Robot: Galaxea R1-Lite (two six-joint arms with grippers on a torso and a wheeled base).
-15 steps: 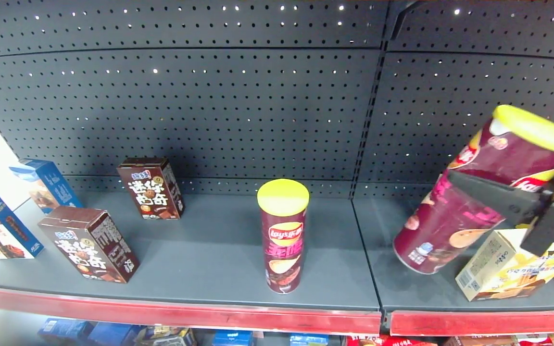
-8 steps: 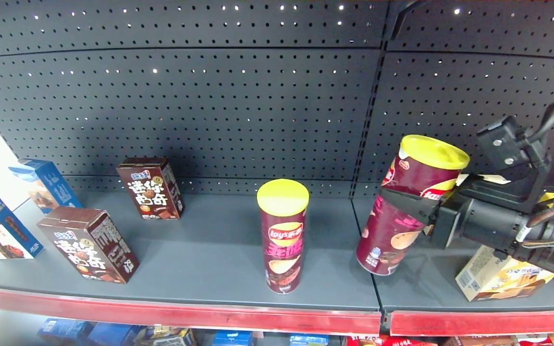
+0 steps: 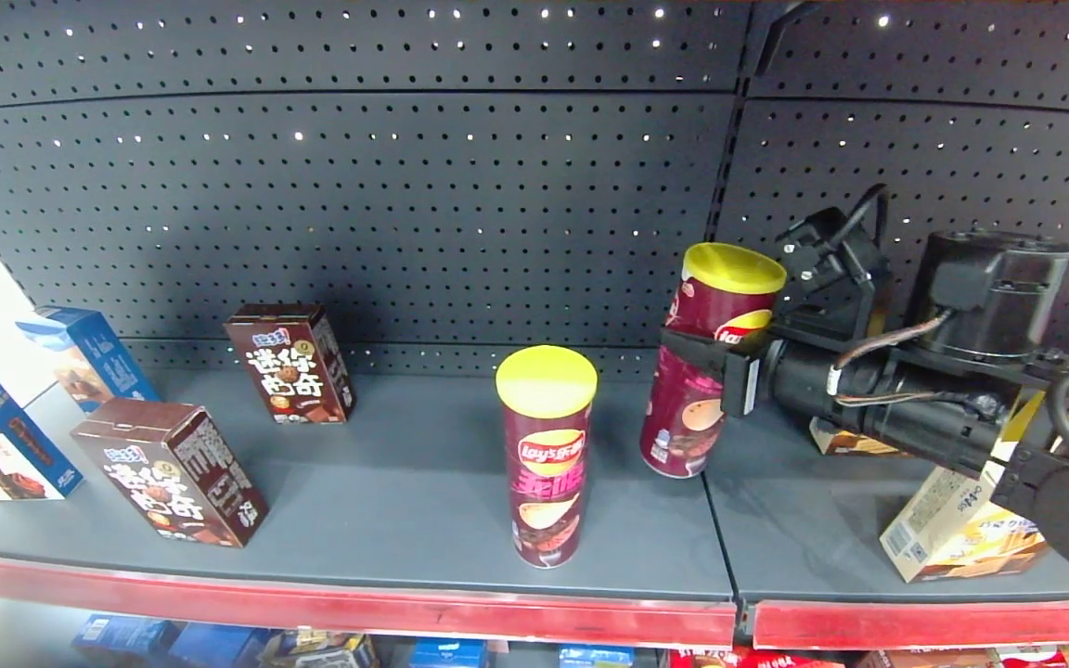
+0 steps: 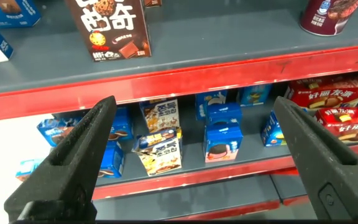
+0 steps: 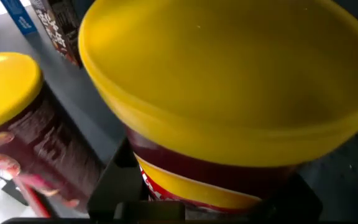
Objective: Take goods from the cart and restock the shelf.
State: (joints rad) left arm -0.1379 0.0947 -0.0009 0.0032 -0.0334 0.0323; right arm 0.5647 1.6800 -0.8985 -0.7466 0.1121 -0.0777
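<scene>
My right gripper [image 3: 713, 351] is shut on a maroon chip can [image 3: 697, 408] with a yellow lid [image 5: 229, 74], gripping it across the upper body. The can leans slightly, and its base sits low over the grey shelf board [image 3: 405, 501], just left of the seam between the two shelf bays. I cannot tell whether the base touches the board. A second, identical can [image 3: 546, 455] stands upright to its left and nearer the front, with a gap between them; its lid [image 5: 8, 84] also shows in the right wrist view. My left gripper [image 4: 197, 162] is open in front of the lower shelves.
Two brown cookie boxes [image 3: 291, 362] [image 3: 173, 468] and two blue boxes [image 3: 89, 357] [image 3: 6, 455] stand on the left of the shelf. A cream box [image 3: 952, 529] lies under my right arm. The pegboard back [image 3: 405, 213] and red front lip [image 3: 340, 603] bound the shelf.
My right arm has carried the held can leftward and deeper into the shelf, from the far right to beside the standing can. The can has come lower and more upright.
</scene>
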